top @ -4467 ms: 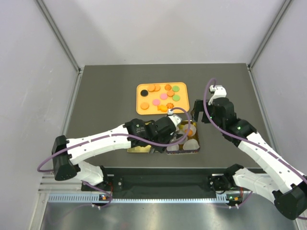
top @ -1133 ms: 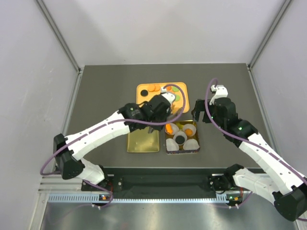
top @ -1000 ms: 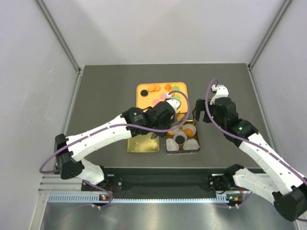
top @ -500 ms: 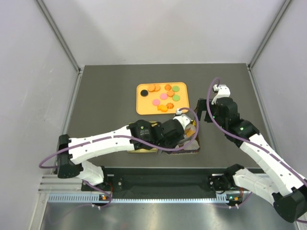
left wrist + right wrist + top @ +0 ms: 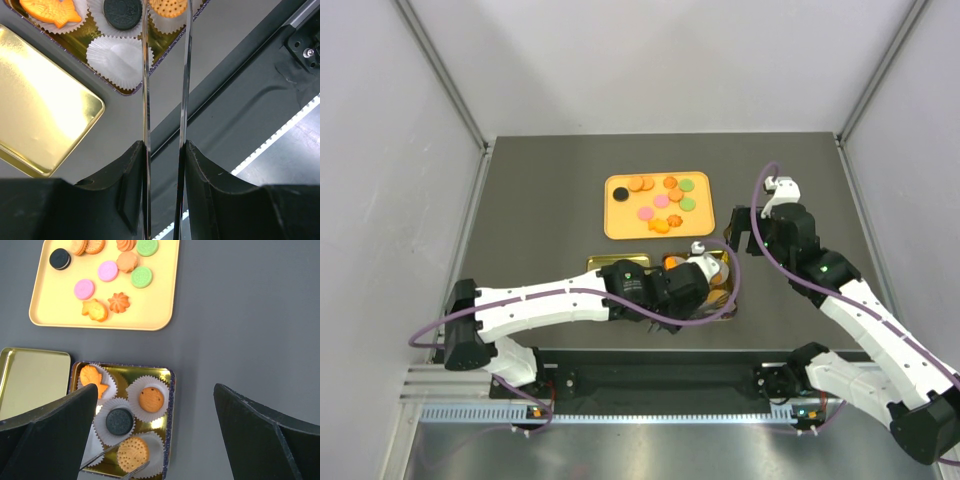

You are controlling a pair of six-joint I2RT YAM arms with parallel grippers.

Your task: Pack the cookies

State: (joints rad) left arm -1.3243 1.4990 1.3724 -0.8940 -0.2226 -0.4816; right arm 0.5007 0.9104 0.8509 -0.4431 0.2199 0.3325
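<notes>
A dark grey table stands inside 3 pale grey walls, evenly lit, with a metal rail along its near edge.

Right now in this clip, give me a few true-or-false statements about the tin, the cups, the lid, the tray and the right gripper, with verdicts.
1. A black cookie sits inside the tin. True.
2. Every cup in the tin holds something. False: one paper cup is empty.
3. The right gripper is shut on a cookie. False: the right gripper is open and holds nothing.
4. The gold lid lies flat beside the tin. True.
5. The orange tray is bare. False: the orange tray carries several cookies.
</notes>
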